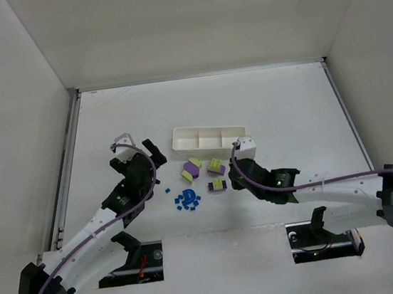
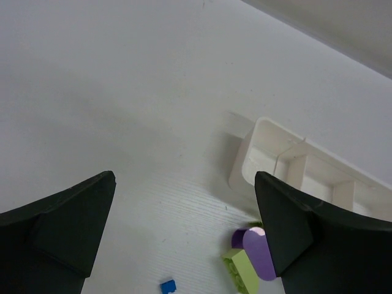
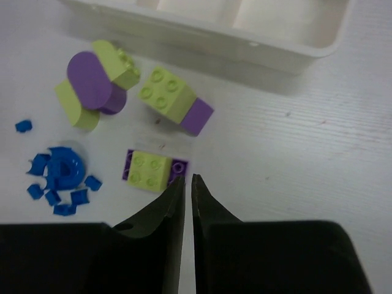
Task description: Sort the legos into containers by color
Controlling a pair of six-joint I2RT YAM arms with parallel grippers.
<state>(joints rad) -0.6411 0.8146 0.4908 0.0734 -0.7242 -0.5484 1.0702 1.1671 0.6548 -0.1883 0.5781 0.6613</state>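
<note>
Small plastic bricks (image 1: 215,167) in purple and yellow-green lie loose on a white table (image 1: 285,107), none of them inside the tray. They sit in three clumps.

The flat pair (image 3: 153,170) is a yellow-green block with four studs on a thin purple plate. It lies just ahead of the right pincer (image 3: 188,184) and slightly to its left, close to the tips but not touching them. The square pair (image 3: 174,105), a yellow-green four-stud block joined at one side to a purple one, lies farther ahead. The rounded clump (image 3: 92,86) has a purple oval piece resting over yellow-green bricks and lies ahead and well to the left. A scatter of tiny blue pieces (image 3: 61,177) lies left of the tips.

Beyond all of them is the tray (image 3: 214,43), long, shallow and white, split into three side-by-side sections.

The right pincer's two black fingers are pressed almost together with only a thin slit between them, and they hold nothing.

The left pincer (image 2: 184,226) is spread wide and empty above the bare table. From its wrist view, the tray lies ahead and to the right, partly hidden by the right finger. The rounded clump sits against that finger's inner edge, and a single blue piece lies low between the fingers.
</note>
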